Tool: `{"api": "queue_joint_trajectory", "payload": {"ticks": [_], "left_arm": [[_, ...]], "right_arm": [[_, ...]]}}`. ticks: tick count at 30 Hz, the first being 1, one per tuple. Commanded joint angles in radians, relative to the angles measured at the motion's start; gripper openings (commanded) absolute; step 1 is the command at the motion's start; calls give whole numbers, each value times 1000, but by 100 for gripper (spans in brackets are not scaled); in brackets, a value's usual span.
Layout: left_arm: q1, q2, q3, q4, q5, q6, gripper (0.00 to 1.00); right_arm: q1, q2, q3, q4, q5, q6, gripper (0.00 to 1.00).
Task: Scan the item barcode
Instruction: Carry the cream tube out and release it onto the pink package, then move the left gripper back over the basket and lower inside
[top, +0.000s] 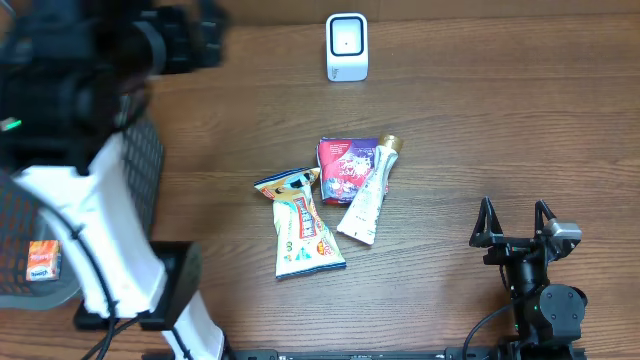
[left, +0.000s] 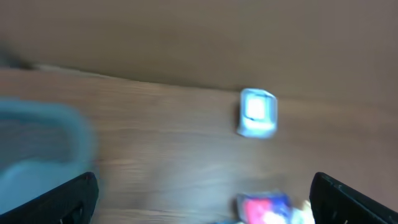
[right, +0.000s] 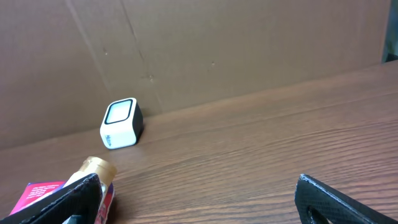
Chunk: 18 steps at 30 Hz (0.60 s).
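Seen from overhead, your right claw (top: 513, 208) sits low at the near right of the table (top: 500, 110), its two fingers spread wide with nothing between them, well apart from the goods. Three items lie bunched at the table's centre. There is one red pouch (top: 345, 166), one white tube (top: 366, 198) with a gold cap lying along the pouch's right edge, and one yellow-and-white snack packet (top: 300, 228) just to their left. One white scanner (top: 347, 46) stands alone at the far edge. Only this view gives you the snack packet whole, the mesh basket (top: 20, 220) at the left, and the single small orange box (top: 43, 260) on it. Your left arm (top: 80, 70) is a dark blur at the upper left, and its claw cannot be made out there. The left wrist camera, smeared by blur, settles it: the left claw (left: 205, 180) is wide open and empty. Its fingers (left: 62, 200) show at both lower corners, with the scanner and pouch ahead of them and a pale blue shape (left: 37, 140) at the left too blurred to name. The right wrist camera alone is sharp. It shows the scanner's window, the tube's gold cap, a corner of the pouch and a brown board (right: 249, 43) behind the table.
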Motion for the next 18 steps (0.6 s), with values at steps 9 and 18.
{"api": "queue_joint_trajectory", "payload": {"ticks": [9,18], "left_arm": [[372,45,-145,-5,-88,8,100],[396,170,-447,-5,-264,62,100]], "right_arm": [[-3,-10,-10,7,-1,-1,100],[-3,-10,-10,7,-1,-1,100]]}}
